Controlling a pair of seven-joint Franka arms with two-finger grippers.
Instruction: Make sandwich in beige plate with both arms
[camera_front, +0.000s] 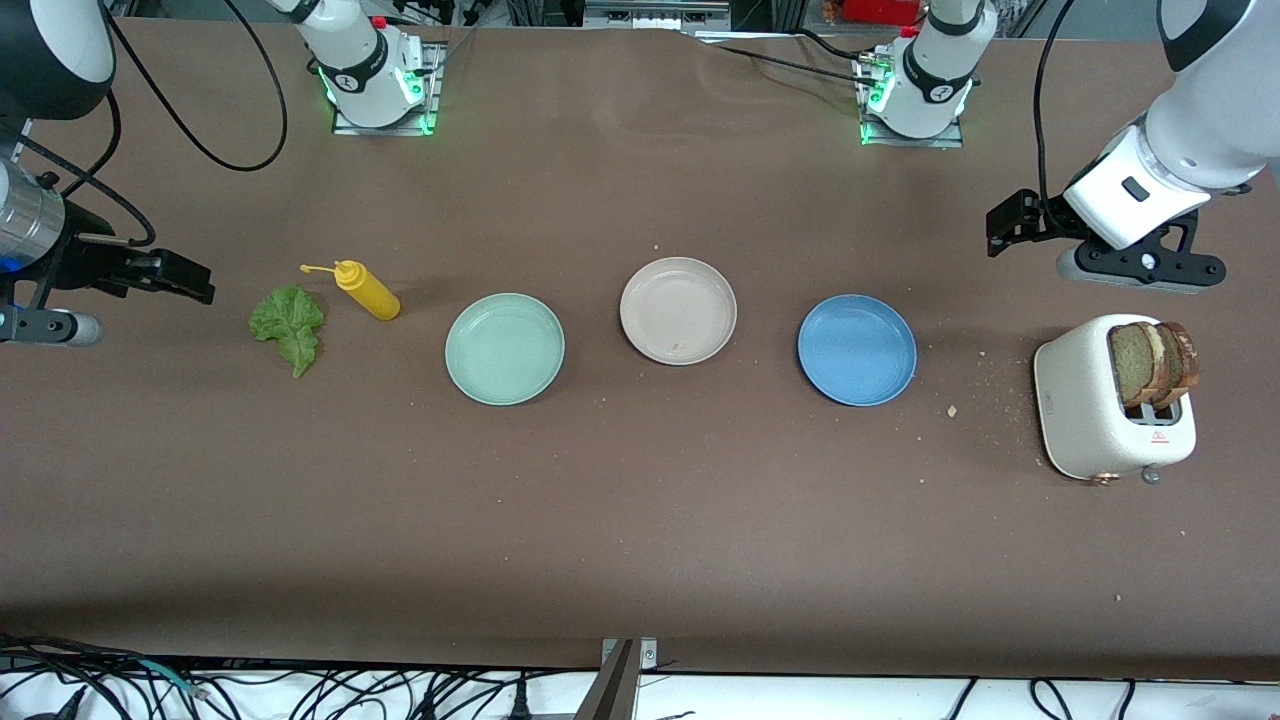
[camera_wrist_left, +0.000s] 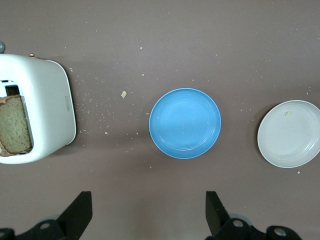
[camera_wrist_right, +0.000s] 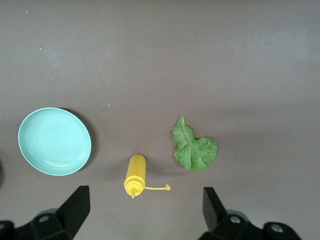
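Note:
The beige plate (camera_front: 678, 305) lies bare in the middle of the table, also in the left wrist view (camera_wrist_left: 289, 133). Two brown-crusted bread slices (camera_front: 1150, 362) stand in the slots of a white toaster (camera_front: 1085, 400) at the left arm's end; one slice (camera_wrist_left: 12, 125) shows in the left wrist view. A green lettuce leaf (camera_front: 288, 322) lies flat at the right arm's end (camera_wrist_right: 194, 149). My left gripper (camera_front: 1008, 222) hangs open and empty over bare table near the toaster (camera_wrist_left: 148, 200). My right gripper (camera_front: 185, 280) hangs open and empty over the table beside the lettuce (camera_wrist_right: 145, 195).
A mint-green plate (camera_front: 504, 348) and a blue plate (camera_front: 856, 349) flank the beige one. A yellow squeeze bottle (camera_front: 366, 289) lies on its side between the lettuce and the mint plate. Crumbs are scattered around the toaster.

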